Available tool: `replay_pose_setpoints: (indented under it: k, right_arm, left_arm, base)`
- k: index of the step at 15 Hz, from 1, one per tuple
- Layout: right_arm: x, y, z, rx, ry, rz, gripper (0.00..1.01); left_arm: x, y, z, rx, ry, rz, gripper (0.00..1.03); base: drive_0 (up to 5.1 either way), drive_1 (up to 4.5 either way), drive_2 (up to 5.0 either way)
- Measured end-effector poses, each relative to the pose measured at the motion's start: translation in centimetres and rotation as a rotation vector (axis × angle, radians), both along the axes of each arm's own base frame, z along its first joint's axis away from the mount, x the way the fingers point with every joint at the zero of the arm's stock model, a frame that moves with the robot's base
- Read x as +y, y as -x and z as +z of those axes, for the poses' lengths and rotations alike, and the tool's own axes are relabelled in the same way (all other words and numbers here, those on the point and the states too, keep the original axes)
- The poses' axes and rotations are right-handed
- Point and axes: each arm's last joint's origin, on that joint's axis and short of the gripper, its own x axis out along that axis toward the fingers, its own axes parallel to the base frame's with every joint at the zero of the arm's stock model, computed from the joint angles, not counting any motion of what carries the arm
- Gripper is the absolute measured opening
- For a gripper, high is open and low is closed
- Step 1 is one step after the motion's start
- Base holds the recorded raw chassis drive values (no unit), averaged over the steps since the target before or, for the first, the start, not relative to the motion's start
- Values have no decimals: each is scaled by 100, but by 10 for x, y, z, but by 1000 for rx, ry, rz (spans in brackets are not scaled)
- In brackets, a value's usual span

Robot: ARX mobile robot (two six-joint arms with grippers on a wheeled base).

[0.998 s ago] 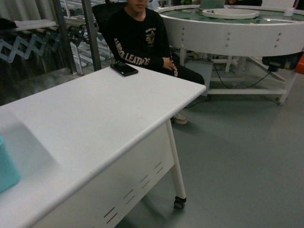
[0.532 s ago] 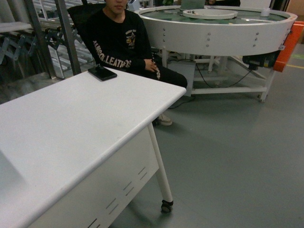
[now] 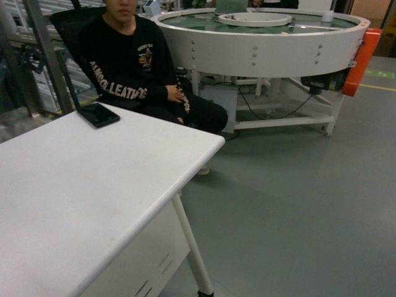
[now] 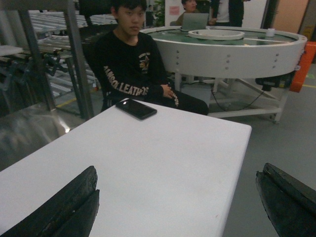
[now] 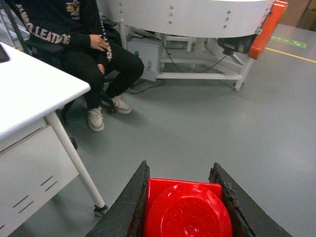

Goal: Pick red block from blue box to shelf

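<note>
A: We find the red block only in the right wrist view, low in the frame, wedged between the two dark fingers of our right gripper. The fingers press against both of its sides, so we are clamped on it, above bare grey floor.

B: Agreed. The head view shows neither the block nor either of our grippers. There we see one white table, one black phone lying near its far edge, and one seated person in a black lettered sweatshirt just behind it.

A: The left wrist view gives us the left gripper: two black fingers at the bottom corners, spread wide apart, nothing between them, hovering over that same table top.

B: It also shows the seated person's whole face and, behind the round white conveyor, two more people and one laptop. So we count three people there and one elsewhere.

A: One orange panel on the conveyor's side appears in all three views. Metal uprights stand at the left behind the table.
</note>
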Motion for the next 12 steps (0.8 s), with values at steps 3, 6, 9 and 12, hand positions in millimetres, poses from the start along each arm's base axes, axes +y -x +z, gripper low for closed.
replay_pose_setpoints:
  k: [3,6,9,12]
  right_arm:
    - [0,0,0,0,0,0,29]
    - [0,0,0,0,0,0,29]
    - [0,0,0,0,0,0,29]
    - [0,0,0,0,0,0,29]
  left_arm:
    - [0,0,0,-1,0,-2,98]
    - [0,0,0,1,0,-2,98]
    - [0,0,0,2,0,-2,98]
    - [0,0,0,2,0,-2,98]
  base:
    - [306,-499,-262]
    - [306,-499,-262]
    - [306,-499,-262]
    - [306,-499,-262]
